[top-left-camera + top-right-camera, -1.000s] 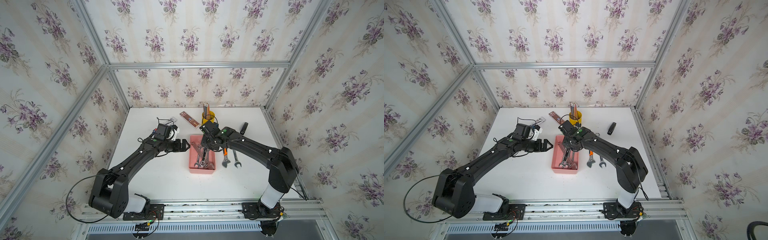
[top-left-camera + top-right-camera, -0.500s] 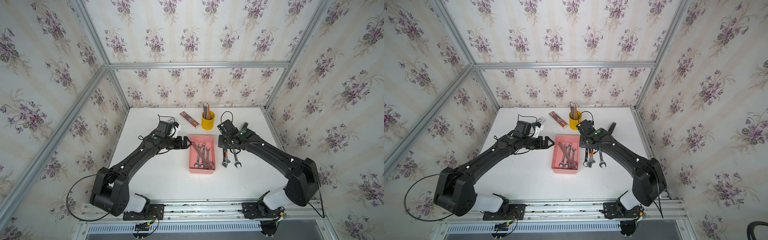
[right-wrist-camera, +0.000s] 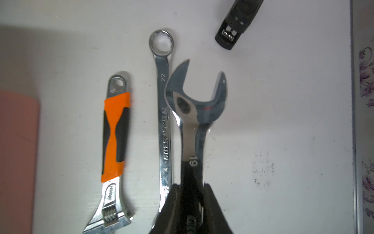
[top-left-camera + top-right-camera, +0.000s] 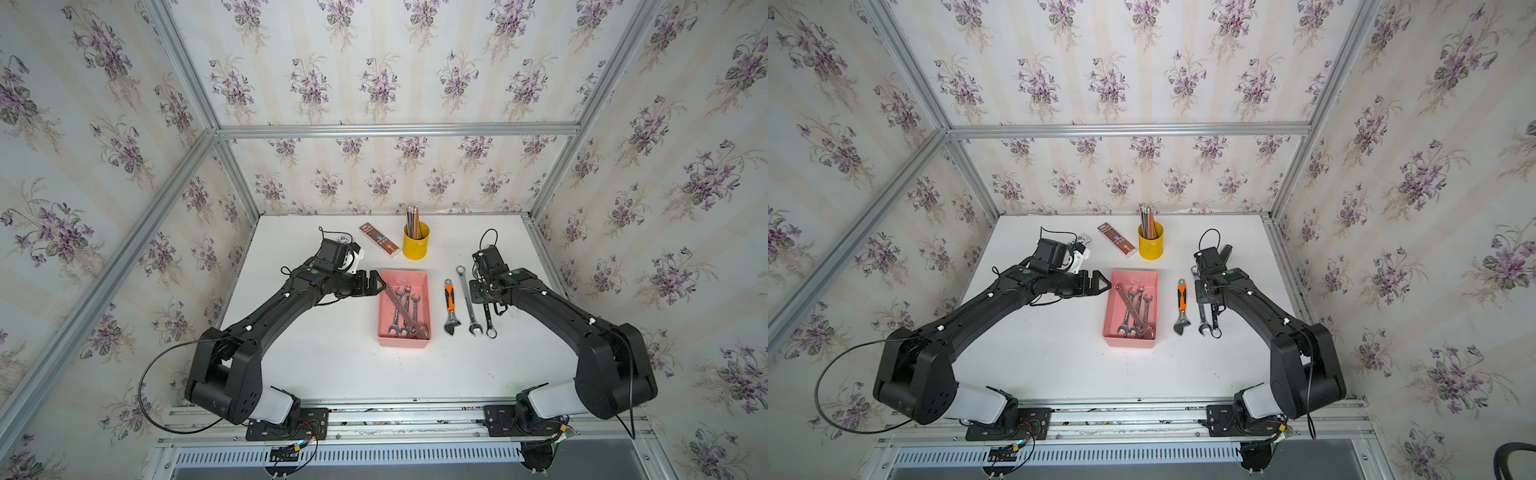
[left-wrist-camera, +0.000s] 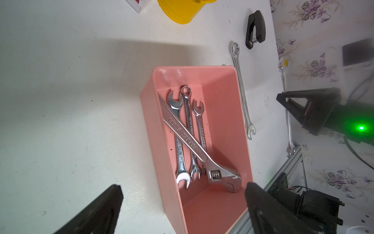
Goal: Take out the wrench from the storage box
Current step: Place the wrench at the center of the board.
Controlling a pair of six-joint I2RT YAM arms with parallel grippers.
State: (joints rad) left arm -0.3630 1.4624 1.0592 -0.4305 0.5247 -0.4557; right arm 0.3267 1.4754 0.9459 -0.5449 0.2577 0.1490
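Here right tool (image 3: pixel 192 185) pinches a glossy steel wrench (image 3: pixel 195 113); left tool (image 5: pixel 183 188) gapes by the pink storage box (image 5: pixel 228 121).

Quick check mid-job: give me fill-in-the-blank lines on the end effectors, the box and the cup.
1. The right end effector is shut on a ___.
2. The left end effector, at the box, has its jaws ___.
3. The box holds ___ wrenches.
4. The pencil cup is coloured ___.
Missing words: wrench; open; four; yellow.

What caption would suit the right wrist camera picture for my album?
Right gripper clamps an open-ended wrench beside the orange-handled wrench and long ring wrench.
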